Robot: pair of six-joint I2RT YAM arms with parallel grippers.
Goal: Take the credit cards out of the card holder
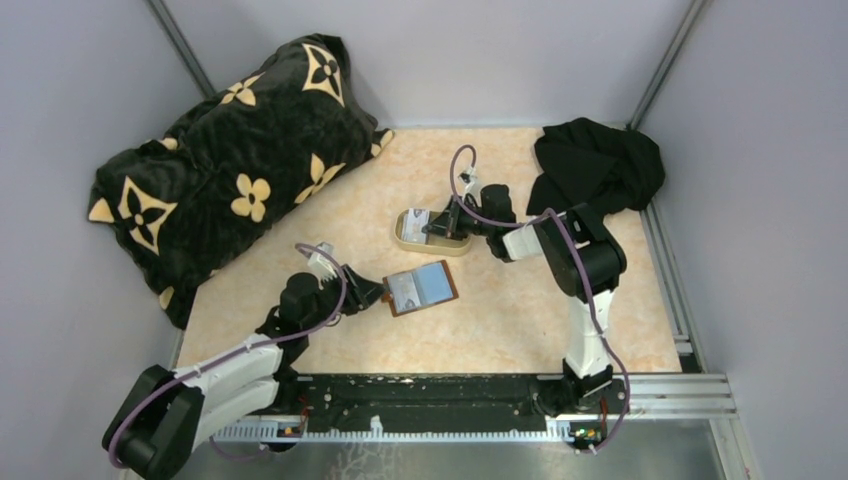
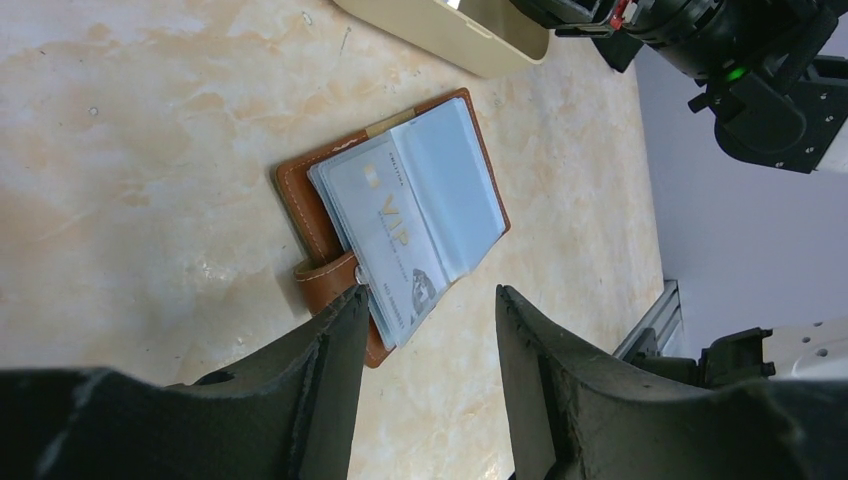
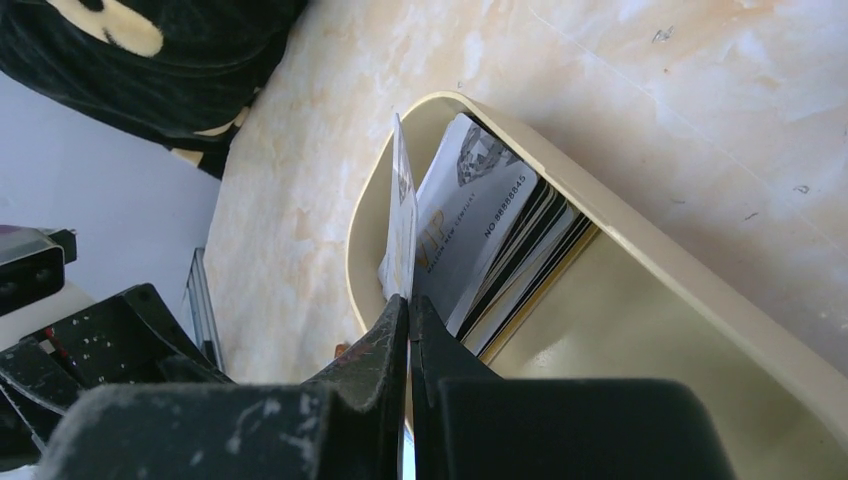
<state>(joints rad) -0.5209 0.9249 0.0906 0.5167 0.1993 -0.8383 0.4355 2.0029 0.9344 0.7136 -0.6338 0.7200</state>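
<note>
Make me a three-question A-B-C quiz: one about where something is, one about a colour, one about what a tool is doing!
1. Where is the stack of cards? A on a chair. B in the tan tray. C in a cup.
2. What colour is the card holder's outside? A brown. B green. C pink.
3. The right tool is: A wide open. B holding a spoon. C shut on a card.
Answers: 1 B, they lean inside it. 2 A, its edges are brown. 3 C, it pinches one card edge-on.

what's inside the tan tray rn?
A stack of cards leans inside the tray, a pale VIP card on top. Right gripper pinches one more card edge-on. Lower cards show only edges; count hidden.
</note>
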